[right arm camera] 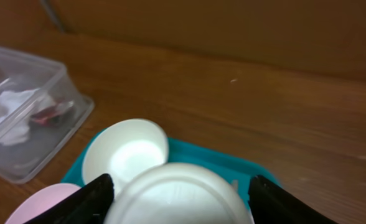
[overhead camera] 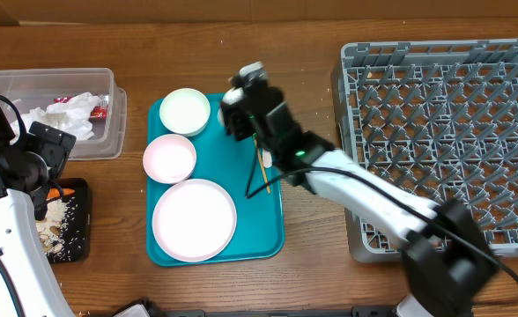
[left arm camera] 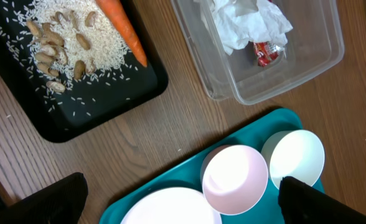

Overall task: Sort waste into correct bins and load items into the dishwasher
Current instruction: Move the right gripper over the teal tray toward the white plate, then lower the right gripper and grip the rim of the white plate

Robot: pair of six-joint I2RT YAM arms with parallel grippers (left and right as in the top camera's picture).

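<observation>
Jaws on my right gripper (right arm camera: 182,202) are closed about partway, one finger against each side of a small white round cup (right arm camera: 170,177). It's above the corner of the flat teal plastic serving tray (overhead camera: 268,229), right next to the white round bowl (overhead camera: 185,112). The cup is off the tray.

My left gripper (left arm camera: 183,204) is spread as wide as it goes and holds nothing.

Also on the teal tray are the pale pink round bowl (overhead camera: 169,158) and the pale pink round plate (overhead camera: 194,219).

In the clear rectangular plastic tub (overhead camera: 114,119) are crumpled white paper napkins (overhead camera: 61,116) and a shiny red snack wrapper (left arm camera: 267,53).

On the shallow black rectangular tray (left arm camera: 127,93) are the orange carrot (left arm camera: 124,28) and pale rice-and-nut scraps (left arm camera: 58,37).

To my right stands the big square grey plastic dish rack (overhead camera: 444,132).
</observation>
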